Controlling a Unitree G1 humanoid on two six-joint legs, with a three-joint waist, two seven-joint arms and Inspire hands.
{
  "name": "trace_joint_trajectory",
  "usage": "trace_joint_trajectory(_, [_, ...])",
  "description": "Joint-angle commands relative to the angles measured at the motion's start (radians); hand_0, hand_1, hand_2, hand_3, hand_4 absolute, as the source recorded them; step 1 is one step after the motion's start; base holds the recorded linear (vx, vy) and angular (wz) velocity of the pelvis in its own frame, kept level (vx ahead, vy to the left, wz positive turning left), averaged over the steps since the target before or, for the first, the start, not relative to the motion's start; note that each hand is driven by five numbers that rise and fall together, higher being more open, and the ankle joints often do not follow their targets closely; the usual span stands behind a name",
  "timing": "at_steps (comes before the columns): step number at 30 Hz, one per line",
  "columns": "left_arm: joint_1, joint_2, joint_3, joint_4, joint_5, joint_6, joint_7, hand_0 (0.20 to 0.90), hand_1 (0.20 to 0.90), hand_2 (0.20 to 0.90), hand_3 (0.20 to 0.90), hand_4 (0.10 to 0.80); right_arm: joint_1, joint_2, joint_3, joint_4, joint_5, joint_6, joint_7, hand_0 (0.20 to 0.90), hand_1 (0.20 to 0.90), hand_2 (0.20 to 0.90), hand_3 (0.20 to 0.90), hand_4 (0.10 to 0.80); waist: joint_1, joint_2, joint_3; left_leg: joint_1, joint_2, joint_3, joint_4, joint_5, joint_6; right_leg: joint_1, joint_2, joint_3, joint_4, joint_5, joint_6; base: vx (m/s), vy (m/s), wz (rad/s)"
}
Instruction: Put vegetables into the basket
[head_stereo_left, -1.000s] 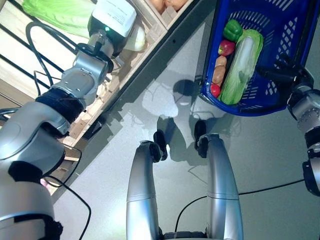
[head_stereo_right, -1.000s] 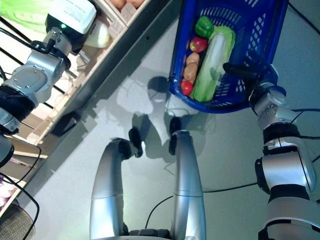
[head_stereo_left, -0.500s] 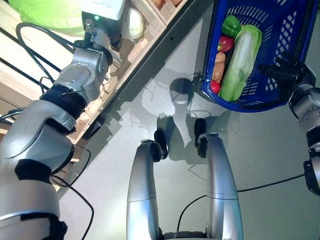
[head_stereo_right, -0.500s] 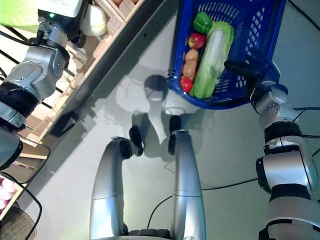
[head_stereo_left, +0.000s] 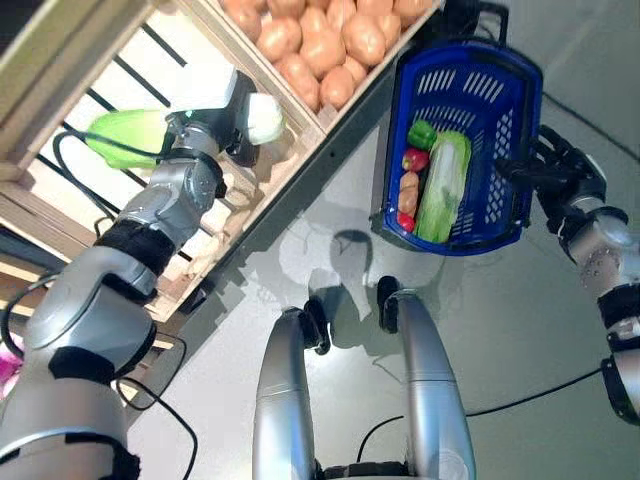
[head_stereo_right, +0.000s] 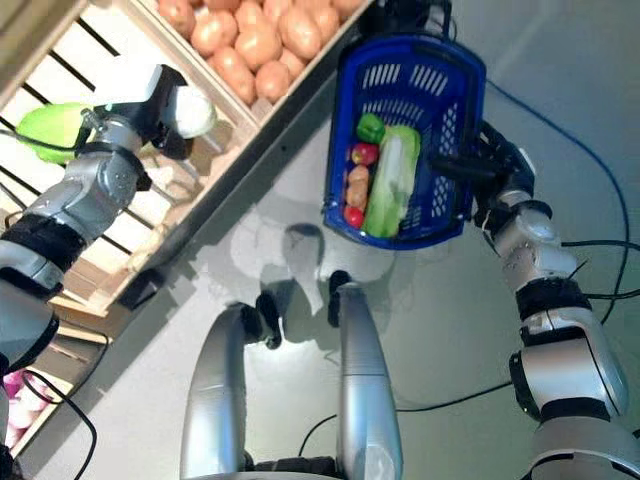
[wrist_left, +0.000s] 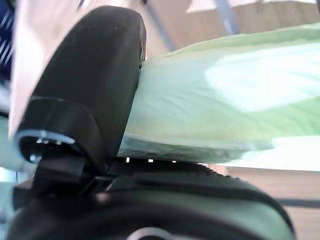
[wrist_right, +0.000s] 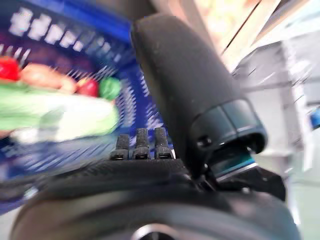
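In left hand (wrist_left: 85, 130): clasped cabbage (wrist_left: 225, 105)

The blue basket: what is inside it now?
Inside the blue basket lie a napa cabbage, a green pepper, a red apple, a potato and a small red piece. Anything beneath the cabbage is covered.

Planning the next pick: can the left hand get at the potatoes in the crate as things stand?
Probably not: the left hand is shut on a cabbage, though the potatoes lie uncovered nearby.
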Motion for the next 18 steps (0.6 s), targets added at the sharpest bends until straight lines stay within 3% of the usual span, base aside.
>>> trace_joint_trajectory(1, [0.022, 0.101, 0.131, -0.084, -0.106, -0.106, 0.051, 0.300, 0.300, 0.300, 0.300, 0.400, 0.035, 0.018, -0.083, -0.141, -0.150, -0.124, -0.013, 0.900, 0.900, 0.900, 0.900, 0.800, 0.015, -0.014, -0.067, 0.182, -0.019, 0.057, -0.141, 0.012, 0.004, 0.243, -0.009, -0.073, -0.092, -0.052, -0.061, 0.081, -0.001, 0.10])
trace_joint_trajectory(5, [0.202, 0.104, 0.272, -0.195, -0.192, -0.154, 0.022, 0.300, 0.300, 0.300, 0.300, 0.400, 0.151, 0.064, -0.102, -0.261, -0.169, -0.058, 0.039, 0.900, 0.900, 0.900, 0.900, 0.800, 0.031, -0.026, -0.128, 0.292, -0.039, 0.038, -0.204, 0.018, 0.008, 0.371, -0.013, -0.082, -0.163, -0.058, -0.069, 0.093, -0.032, 0.17])
trace_joint_trajectory(7, [0.309, 0.073, 0.358, -0.229, -0.277, -0.203, 0.006, 0.300, 0.300, 0.300, 0.300, 0.400, 0.213, 0.114, -0.094, -0.328, -0.204, -0.033, 0.070, 0.900, 0.900, 0.900, 0.900, 0.800, 0.042, -0.038, -0.163, 0.385, -0.054, 0.024, -0.270, 0.028, 0.007, 0.482, -0.016, -0.096, -0.237, -0.057, -0.072, 0.128, -0.042, 0.18])
trace_joint_trajectory(12, [0.453, 0.017, 0.476, -0.297, -0.405, -0.221, -0.062, 0.300, 0.300, 0.300, 0.300, 0.400, 0.311, 0.161, -0.080, -0.434, -0.278, 0.042, 0.099, 0.900, 0.900, 0.900, 0.900, 0.800, 0.049, -0.040, -0.233, 0.561, -0.071, 0.020, -0.439, 0.072, -0.008, 0.672, -0.005, -0.113, -0.415, -0.035, -0.068, 0.119, -0.015, 0.01])
trace_joint_trajectory(18, [0.561, -0.039, 0.571, -0.393, -0.530, -0.272, -0.156, 0.300, 0.300, 0.300, 0.300, 0.400, 0.393, 0.227, -0.068, -0.488, -0.117, 0.205, 0.285, 0.900, 0.900, 0.900, 0.900, 0.800, 0.060, -0.042, -0.324, 0.749, -0.086, 0.028, -0.670, 0.143, -0.024, 0.869, 0.019, -0.119, -0.661, 0.025, -0.050, 0.118, 0.003, 0.01])
